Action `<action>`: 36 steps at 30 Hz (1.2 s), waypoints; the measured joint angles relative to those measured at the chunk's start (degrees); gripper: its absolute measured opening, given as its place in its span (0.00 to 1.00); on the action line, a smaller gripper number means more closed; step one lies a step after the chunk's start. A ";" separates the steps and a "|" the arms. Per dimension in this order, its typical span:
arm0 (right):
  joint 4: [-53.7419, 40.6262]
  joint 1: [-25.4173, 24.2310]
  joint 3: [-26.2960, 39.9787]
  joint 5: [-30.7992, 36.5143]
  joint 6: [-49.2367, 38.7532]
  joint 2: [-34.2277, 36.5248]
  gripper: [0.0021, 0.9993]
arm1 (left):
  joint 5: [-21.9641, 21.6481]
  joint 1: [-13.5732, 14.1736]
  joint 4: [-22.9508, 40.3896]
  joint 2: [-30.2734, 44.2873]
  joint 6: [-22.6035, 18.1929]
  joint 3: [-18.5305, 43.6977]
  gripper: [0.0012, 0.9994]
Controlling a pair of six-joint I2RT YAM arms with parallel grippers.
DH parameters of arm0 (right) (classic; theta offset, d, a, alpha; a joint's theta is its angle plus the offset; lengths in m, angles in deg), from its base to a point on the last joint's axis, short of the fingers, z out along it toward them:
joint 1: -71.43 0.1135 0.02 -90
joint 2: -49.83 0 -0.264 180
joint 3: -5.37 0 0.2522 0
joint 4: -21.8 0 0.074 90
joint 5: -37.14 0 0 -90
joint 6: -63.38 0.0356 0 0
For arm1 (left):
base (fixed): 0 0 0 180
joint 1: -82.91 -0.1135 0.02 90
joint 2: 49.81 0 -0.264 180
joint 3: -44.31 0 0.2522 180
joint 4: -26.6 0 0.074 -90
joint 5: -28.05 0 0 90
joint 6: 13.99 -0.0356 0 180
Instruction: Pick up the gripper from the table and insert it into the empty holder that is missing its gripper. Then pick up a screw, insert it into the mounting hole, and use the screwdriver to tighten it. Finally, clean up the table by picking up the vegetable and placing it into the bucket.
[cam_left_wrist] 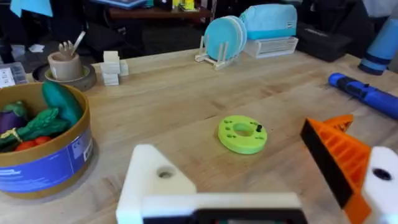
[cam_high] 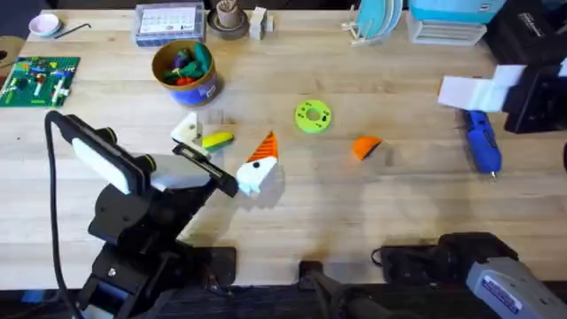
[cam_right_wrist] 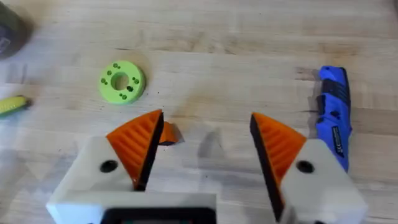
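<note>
The loose orange ribbed gripper (cam_high: 366, 146) lies on the table (cam_high: 416, 195) right of centre; in the right wrist view it (cam_right_wrist: 169, 134) peeks out behind one finger. My left gripper (cam_high: 226, 147) (cam_left_wrist: 249, 186) is open: one finger is the bare white holder (cam_high: 187, 129) (cam_left_wrist: 155, 180) with a hole, the other carries an orange pad (cam_left_wrist: 339, 155). In the overhead view the yellow vegetable (cam_high: 217, 139) (cam_right_wrist: 12, 104) lies between those fingers. The blue screwdriver (cam_high: 483, 143) (cam_right_wrist: 333, 118) (cam_left_wrist: 367, 93) lies at the right. The bucket (cam_high: 184, 73) (cam_left_wrist: 46, 165) holds toy vegetables. My right gripper (cam_right_wrist: 205, 155) is open above the table.
A green disc with holes (cam_high: 312, 116) (cam_left_wrist: 242, 134) (cam_right_wrist: 121, 81) sits mid-table, a small dark piece on it. Along the back stand a brick plate (cam_high: 40, 78), a clear box (cam_high: 168, 22), a brown cup (cam_high: 229, 18) and a plate rack (cam_high: 376, 22).
</note>
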 joint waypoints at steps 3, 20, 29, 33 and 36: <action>-0.01 0.00 0.00 0.00 0.00 -0.01 0.90 | -0.25 0.00 0.07 0.01 -0.01 0.00 0.99; 0.00 0.00 0.00 0.00 0.00 -0.01 0.90 | 16.39 0.00 -0.44 -0.01 0.01 0.04 0.99; 0.00 0.00 0.00 0.00 0.00 0.00 0.90 | 25.29 0.00 -0.22 0.00 0.00 0.04 0.99; 0.00 0.00 0.00 0.00 0.00 -0.01 0.90 | 26.50 0.00 -0.20 0.01 -0.05 0.04 0.99; 0.00 0.00 0.00 0.00 0.00 0.00 0.90 | 27.37 0.00 -0.13 0.01 -0.05 0.04 0.99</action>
